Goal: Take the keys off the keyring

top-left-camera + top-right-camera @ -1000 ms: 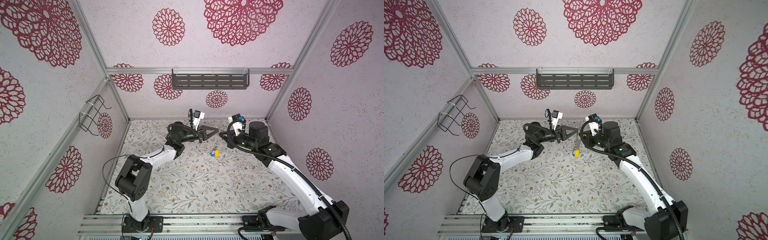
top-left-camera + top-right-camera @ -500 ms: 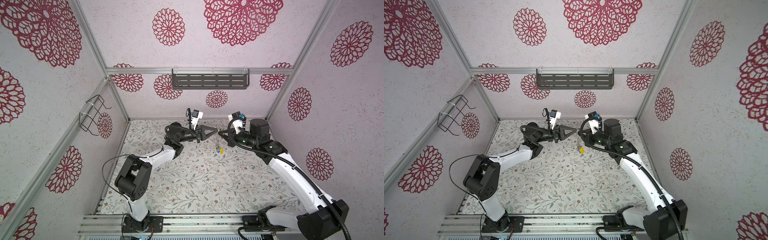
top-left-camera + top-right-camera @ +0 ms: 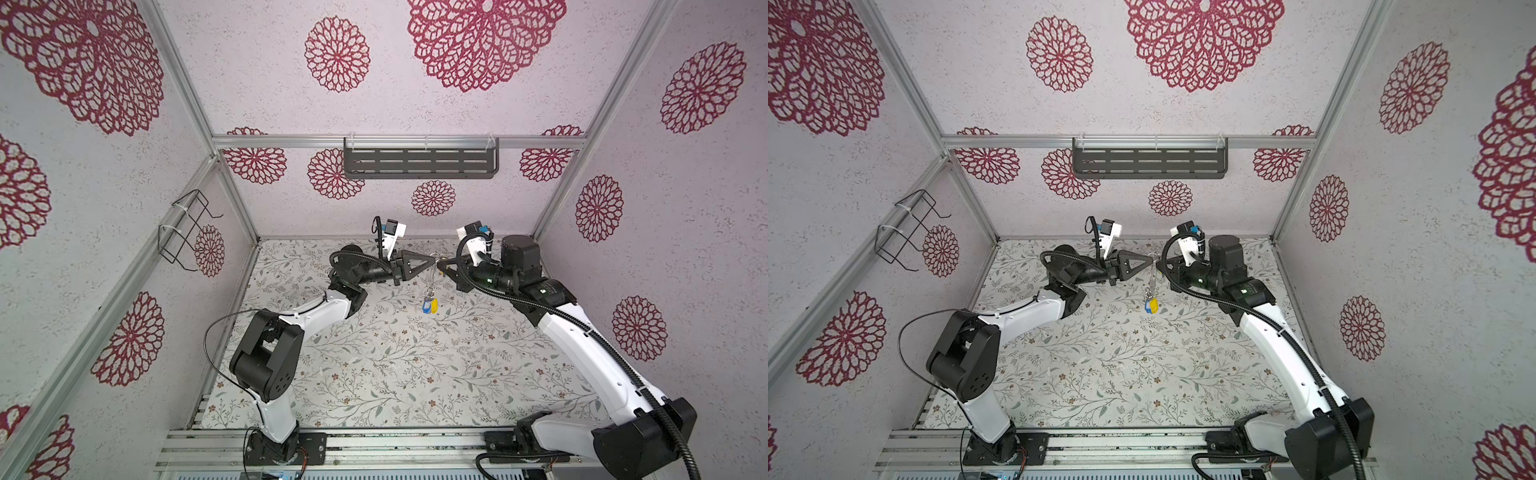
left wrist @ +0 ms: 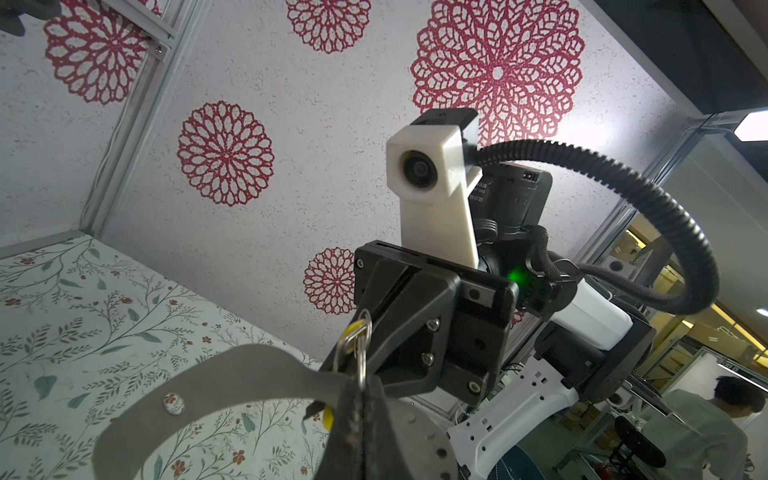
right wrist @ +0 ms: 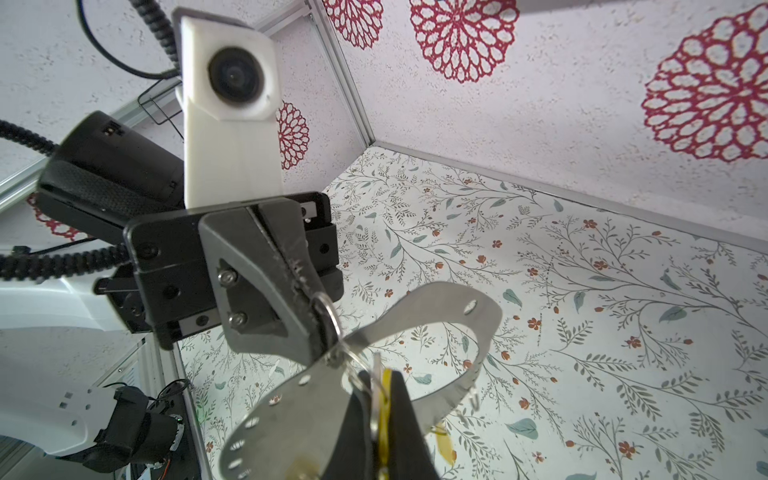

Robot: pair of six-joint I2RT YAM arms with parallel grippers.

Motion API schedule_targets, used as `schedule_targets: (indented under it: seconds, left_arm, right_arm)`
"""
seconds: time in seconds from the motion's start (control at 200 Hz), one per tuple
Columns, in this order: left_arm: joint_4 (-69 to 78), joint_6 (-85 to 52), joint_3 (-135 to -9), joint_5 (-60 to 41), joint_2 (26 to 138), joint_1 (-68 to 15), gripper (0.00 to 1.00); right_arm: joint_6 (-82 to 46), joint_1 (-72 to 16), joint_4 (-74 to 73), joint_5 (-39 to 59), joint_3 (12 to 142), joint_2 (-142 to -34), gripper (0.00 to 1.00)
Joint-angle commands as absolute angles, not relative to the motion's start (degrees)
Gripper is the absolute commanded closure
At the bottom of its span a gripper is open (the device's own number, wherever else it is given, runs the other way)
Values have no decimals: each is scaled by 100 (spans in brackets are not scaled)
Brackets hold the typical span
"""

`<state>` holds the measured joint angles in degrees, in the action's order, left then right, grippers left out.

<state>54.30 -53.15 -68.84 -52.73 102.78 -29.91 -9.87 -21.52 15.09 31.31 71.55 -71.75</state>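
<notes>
We see both claws meeting tip to tip above the far middle of the flowered table (image 3: 395,365). The left claw (image 3: 433,259) reaches in from the left and the right claw (image 3: 441,264) from the right. Their tips are just beside each other in both top views.

Between and below them hangs the keyring (image 3: 432,276), which looks thin and edge-on from above. In the right wrist view it shows as a flat grey horseshoe (image 5: 436,297) with small holes along its rim.

The left claw is closed. Its grey fingers (image 5: 257,282) pinch a small ring (image 5: 329,309) right at the keyring's rim. We cannot tell which hole that ring passes through.

The right claw is closed as well, clamped on a yellow key (image 5: 386,395). The key shows as a narrow yellow strip between the claw's dark fingers (image 5: 357,428), with a bit of wire ring beside it. In the left wrist view the same yellow key (image 4: 353,331) peeks out at the right claw's tip, touching the small ring (image 4: 360,347).

At the keyring's lower end a blue key (image 3: 425,306) and a second yellow key (image 3: 434,305) dangle side by side, nearer to us than the claws.
</notes>
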Motion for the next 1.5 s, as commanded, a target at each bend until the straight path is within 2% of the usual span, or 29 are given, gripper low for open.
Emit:
schedule_targets:
  seconds: [0.0,0.33,0.5,0.721,1.196,1.311,1.361,1.411,1.491]
  left_arm:
    - [5321,-5119,-6952,-4960,10178,-2729,100]
    - [5142,-4828,-6935,-4588,9942,-2709,100]
    - [5129,-4754,-6970,-4394,9945,-2733,100]
    - [5130,-4516,-6910,-3877,9962,-2929,100]
    - [5116,-4273,-6784,-3368,9962,-3109,100]
    - [5083,-4252,-6774,-3396,9925,-3094,100]
    - [5082,-4286,-6777,-3482,9934,-3092,100]
    - [5081,-4334,-6816,-3643,9954,-3085,100]
    - [5072,-4410,-6904,-3962,10011,-3070,100]
  right_arm:
    - [-1425,-1827,931,2993,7122,-7126,100]
    - [-2100,-1904,174,3368,6224,-7210,100]
    - [-2250,-2263,-93,3393,6034,-7366,100]
    - [-2181,-2836,-254,3181,6190,-7674,100]
    - [-1460,-3138,454,2286,6531,-7665,100]
    - [-1305,-3138,613,2010,6471,-7581,75]
    - [-1247,-3121,695,1933,6457,-7507,60]
    - [-1221,-3078,762,1848,6455,-7400,56]
    - [-1309,-2817,742,1973,6446,-7146,56]
